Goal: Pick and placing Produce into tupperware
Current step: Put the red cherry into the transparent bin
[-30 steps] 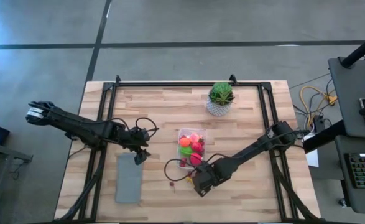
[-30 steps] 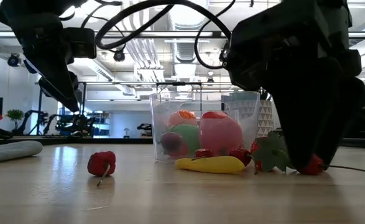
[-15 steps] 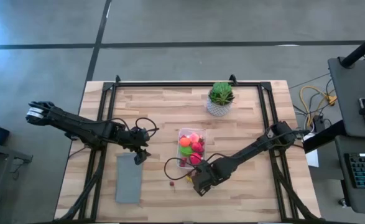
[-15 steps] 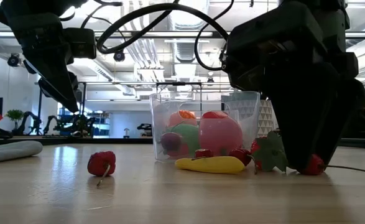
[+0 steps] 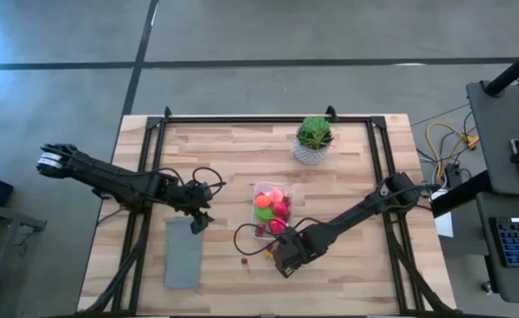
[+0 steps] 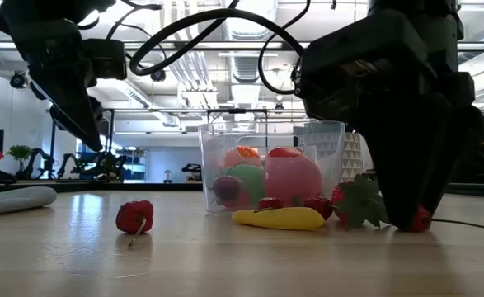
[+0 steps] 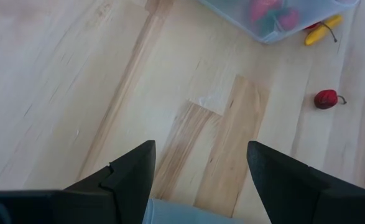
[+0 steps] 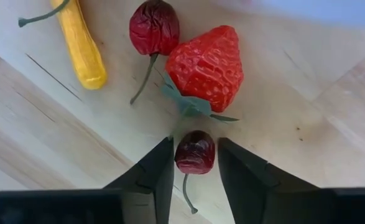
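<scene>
The clear tupperware (image 5: 272, 210) stands mid-table and holds orange, green, pink and red produce (image 6: 266, 177). Just off its near side a strawberry (image 8: 205, 68), a yellow piece (image 8: 86, 46) and two dark red cherries lie on the wood. My right gripper (image 8: 194, 163) is down at the table there, shut on one cherry (image 8: 194, 152). A lone red piece (image 5: 244, 261) lies farther left. My left gripper (image 7: 201, 162) hangs open above the wood, by the far end of the grey rectangle (image 5: 182, 254). My right gripper holds the dark red cherry by its round body (image 8: 194, 149), pinched between the two fingers, one on each side. The fingers come from above, pointing down. The cherry rests on the table (image 6: 420, 219), its stalk trailing back between the fingers.
A white pot with a green spiky plant (image 5: 314, 140) stands near the far edge, beyond the tupperware. The flat grey rectangle lies at the near left. Black rails (image 5: 383, 168) run along the table's left, right and far sides. Bare wood lies to the right of the tupperware.
</scene>
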`<control>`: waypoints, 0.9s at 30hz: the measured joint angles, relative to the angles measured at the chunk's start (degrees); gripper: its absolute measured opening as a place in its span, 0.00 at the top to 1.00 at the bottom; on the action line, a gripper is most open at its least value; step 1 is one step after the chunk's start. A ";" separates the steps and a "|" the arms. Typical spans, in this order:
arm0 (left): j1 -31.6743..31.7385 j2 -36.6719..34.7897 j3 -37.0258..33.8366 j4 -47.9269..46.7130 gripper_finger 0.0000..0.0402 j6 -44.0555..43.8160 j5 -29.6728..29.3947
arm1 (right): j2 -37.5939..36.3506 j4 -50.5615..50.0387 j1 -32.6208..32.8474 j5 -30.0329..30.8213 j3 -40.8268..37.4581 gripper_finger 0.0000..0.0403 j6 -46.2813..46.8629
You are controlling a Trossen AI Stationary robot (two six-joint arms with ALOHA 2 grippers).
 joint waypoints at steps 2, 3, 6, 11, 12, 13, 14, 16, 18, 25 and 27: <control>0.00 0.00 -0.16 0.00 0.40 -0.01 0.00 | 0.00 0.20 -0.10 -0.01 0.00 0.72 0.00; 0.00 0.00 -0.20 0.01 0.40 0.00 0.00 | 0.00 0.26 -0.13 -0.02 0.00 0.72 0.00; -0.02 0.00 -0.26 0.00 0.40 0.00 0.00 | 0.02 0.48 -0.13 -0.07 0.02 0.72 0.00; -0.04 0.00 -0.26 0.02 0.40 0.00 0.00 | -0.09 0.73 -0.13 -1.03 0.02 0.72 -0.26; -0.04 0.00 -0.26 0.00 0.40 0.00 0.00 | -0.11 0.84 -0.13 -1.40 0.02 0.72 -0.72; -0.04 0.00 -0.26 0.00 0.40 0.00 0.00 | -0.13 0.94 -0.15 -1.72 0.02 0.72 -1.15; -0.04 0.01 -0.26 0.02 0.40 0.00 0.00 | -0.20 1.05 -0.15 -2.10 0.02 0.72 -1.49; -0.04 0.00 -0.26 0.02 0.40 0.00 0.00 | -0.20 1.26 -0.18 -2.94 0.02 0.72 -2.06; -0.04 0.00 -0.27 0.11 0.40 0.01 -0.01 | -0.25 1.30 -0.16 -3.23 0.02 0.72 -2.23; -0.02 0.00 -0.28 0.27 0.40 0.02 -0.02 | -1.36 2.11 0.28 -4.04 0.04 0.75 -2.60; -0.02 0.02 -0.28 0.44 0.40 0.07 -0.02 | -2.31 2.45 0.28 -4.04 0.05 0.76 -2.61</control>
